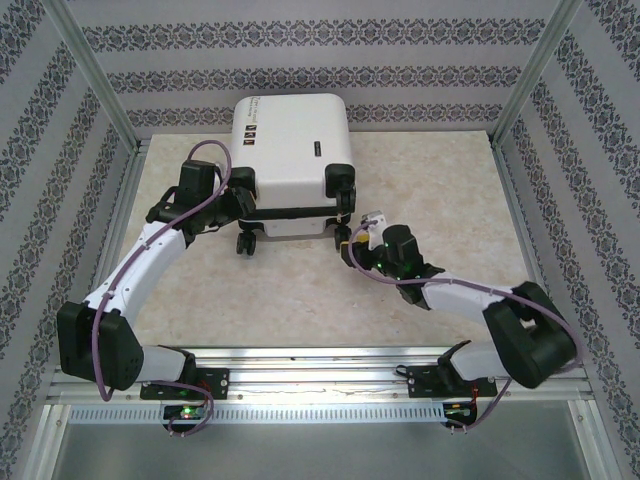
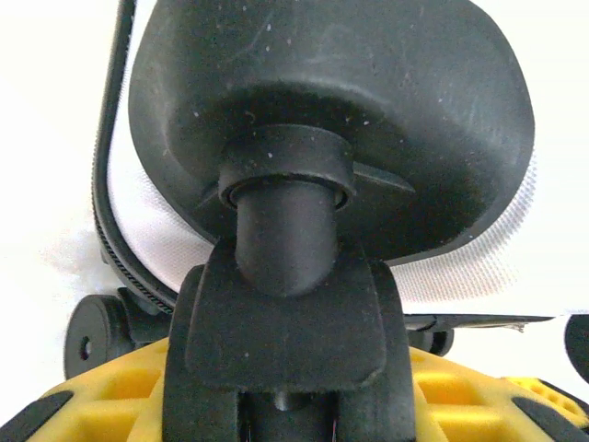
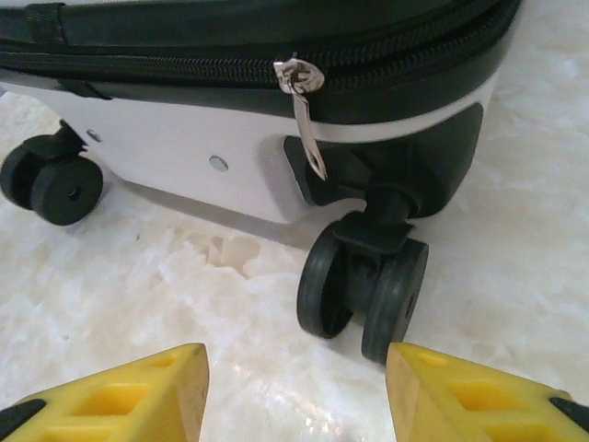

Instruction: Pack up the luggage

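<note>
Luggage lies flat, zipped, at the far middle of the table, casters toward the arms. Left gripper straddles the left caster, probably bracing the case; whether it pinches, cannot tell. Right gripper, fingers apart, faces the zipper pull, likely lining up to unzip

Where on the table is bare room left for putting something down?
Free: the table right of the luggage, up to the frame; also the near middle before the rail. Crowded: the luggage's near corners, where left pincer and right pincer sit by its wheels.
</note>
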Controlling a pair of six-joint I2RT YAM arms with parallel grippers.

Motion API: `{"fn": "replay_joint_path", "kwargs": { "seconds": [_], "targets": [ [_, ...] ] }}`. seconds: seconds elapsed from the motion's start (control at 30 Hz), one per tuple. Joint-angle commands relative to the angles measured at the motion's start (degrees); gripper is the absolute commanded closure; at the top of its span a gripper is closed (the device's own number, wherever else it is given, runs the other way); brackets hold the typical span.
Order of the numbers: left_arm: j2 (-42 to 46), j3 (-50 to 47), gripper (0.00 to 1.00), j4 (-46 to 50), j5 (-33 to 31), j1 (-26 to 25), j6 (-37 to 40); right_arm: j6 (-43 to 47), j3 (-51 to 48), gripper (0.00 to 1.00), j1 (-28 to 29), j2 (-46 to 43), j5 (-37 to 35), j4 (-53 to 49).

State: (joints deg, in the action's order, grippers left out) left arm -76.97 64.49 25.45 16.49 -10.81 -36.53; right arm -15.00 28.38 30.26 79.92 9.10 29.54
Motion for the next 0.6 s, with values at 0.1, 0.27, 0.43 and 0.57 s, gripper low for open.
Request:
{"fn": "replay_joint_path", "kwargs": {
  "seconds": [0.1,0.27,0.43,0.57],
  "targets": [
    [5.60,3.08,0.92,-14.30,2.66,1.16,-4.09,2.78,5.43,0.45,-0.11,9.84,1.02,15.62],
    [5.99,3.25,0.92,-14.34,2.56,1.27,-4.16,2.32,8.68,0.45,-1.20,15.18,-0.26,18.62],
    [5.96,2.88,0.92,-14.13,2.49,1.26,-4.15,0.21,9.08,0.53,-3.30,17.34,0.34,22.64],
    [6.14,2.43,0.92,-13.91,2.41,1.31,-3.90,0.44,8.91,0.60,-4.45,17.12,1.40,23.33]
  ]
}}
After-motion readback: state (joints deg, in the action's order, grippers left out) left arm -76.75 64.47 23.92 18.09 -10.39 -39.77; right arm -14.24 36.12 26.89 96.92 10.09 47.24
